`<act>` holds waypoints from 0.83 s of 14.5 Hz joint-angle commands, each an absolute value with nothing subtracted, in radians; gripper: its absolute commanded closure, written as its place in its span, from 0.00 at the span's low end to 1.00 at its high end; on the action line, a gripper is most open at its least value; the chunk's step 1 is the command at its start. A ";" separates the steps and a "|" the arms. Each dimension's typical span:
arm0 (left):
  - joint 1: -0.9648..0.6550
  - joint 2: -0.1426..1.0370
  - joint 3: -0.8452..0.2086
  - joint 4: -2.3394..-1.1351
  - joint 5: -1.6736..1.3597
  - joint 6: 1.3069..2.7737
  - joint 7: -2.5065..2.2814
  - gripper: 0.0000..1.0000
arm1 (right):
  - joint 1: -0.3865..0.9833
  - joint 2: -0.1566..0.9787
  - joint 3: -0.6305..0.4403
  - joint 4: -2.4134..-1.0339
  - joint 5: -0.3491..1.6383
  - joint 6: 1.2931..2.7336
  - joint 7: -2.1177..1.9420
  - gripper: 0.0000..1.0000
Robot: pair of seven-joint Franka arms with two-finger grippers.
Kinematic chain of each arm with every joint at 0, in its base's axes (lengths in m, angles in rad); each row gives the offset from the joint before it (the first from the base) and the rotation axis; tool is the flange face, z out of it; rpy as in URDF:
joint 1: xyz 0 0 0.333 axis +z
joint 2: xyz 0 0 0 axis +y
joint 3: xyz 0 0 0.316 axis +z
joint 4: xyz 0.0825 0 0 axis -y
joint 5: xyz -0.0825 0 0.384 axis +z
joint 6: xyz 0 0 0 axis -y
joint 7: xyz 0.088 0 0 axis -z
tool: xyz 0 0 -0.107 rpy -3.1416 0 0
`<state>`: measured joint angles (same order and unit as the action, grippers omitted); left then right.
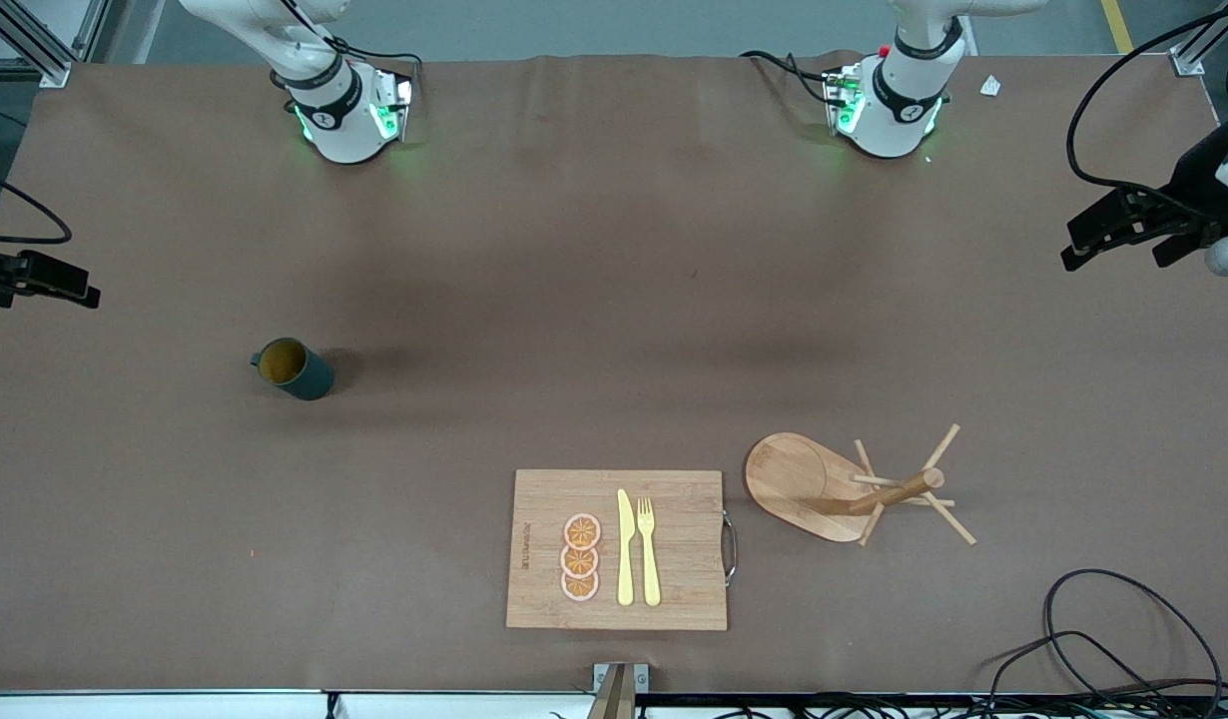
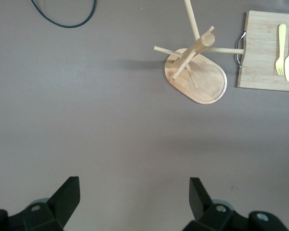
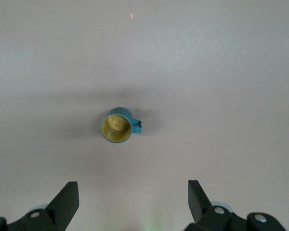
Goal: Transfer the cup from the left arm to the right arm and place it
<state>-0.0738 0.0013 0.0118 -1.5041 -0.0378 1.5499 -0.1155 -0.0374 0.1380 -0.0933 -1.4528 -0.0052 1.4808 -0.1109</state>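
The cup [image 1: 295, 368] stands upright on the worktop [image 1: 594, 300] toward the right arm's end, untouched. Both the left gripper [image 2: 135, 195] and right gripper [image 3: 133, 195] hang high with fingers spread, ready to descend.

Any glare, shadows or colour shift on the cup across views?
Front view: the cup looks dark, with a soft shadow on the table toward the left arm's end; no glare. Right wrist view: it looks brighter teal, washed out, faint shadow beside it, sharp enough. Left wrist view: cup not in frame.
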 commanded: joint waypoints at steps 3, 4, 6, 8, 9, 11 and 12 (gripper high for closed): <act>-0.067 -0.018 0.008 -1.509 -0.020 1.539 -0.103 0.00 | -0.035 0.140 -0.078 -1.427 0.012 1.424 -0.098 0.00; -0.067 -0.018 0.008 -1.509 -0.021 1.539 -0.103 0.00 | -0.035 0.137 -0.078 -1.427 0.012 1.393 -0.094 0.00; -0.067 -0.020 0.006 -1.509 -0.020 1.539 -0.103 0.00 | -0.034 0.092 -0.078 -1.449 0.014 1.382 -0.094 0.00; -0.067 -0.020 0.006 -1.509 -0.021 1.539 -0.104 0.00 | -0.034 0.058 -0.078 -1.480 0.014 1.381 -0.097 0.00; -0.067 -0.020 0.006 -1.509 -0.021 1.539 -0.104 0.00 | -0.032 0.036 -0.078 -1.499 0.011 1.382 -0.098 0.00; -0.067 -0.018 0.006 -1.509 -0.021 1.540 -0.107 0.00 | -0.025 -0.001 -0.078 -1.532 0.000 1.387 -0.101 0.00; -0.069 -0.020 0.005 -1.509 -0.021 1.540 -0.112 0.00 | -0.025 -0.012 -0.078 -1.539 0.000 1.384 -0.103 0.00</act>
<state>-0.0738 0.0008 0.0117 -1.5035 -0.0377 1.5498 -0.1155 -0.0309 0.0559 -0.0815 -1.4661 0.0004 1.3731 -0.1084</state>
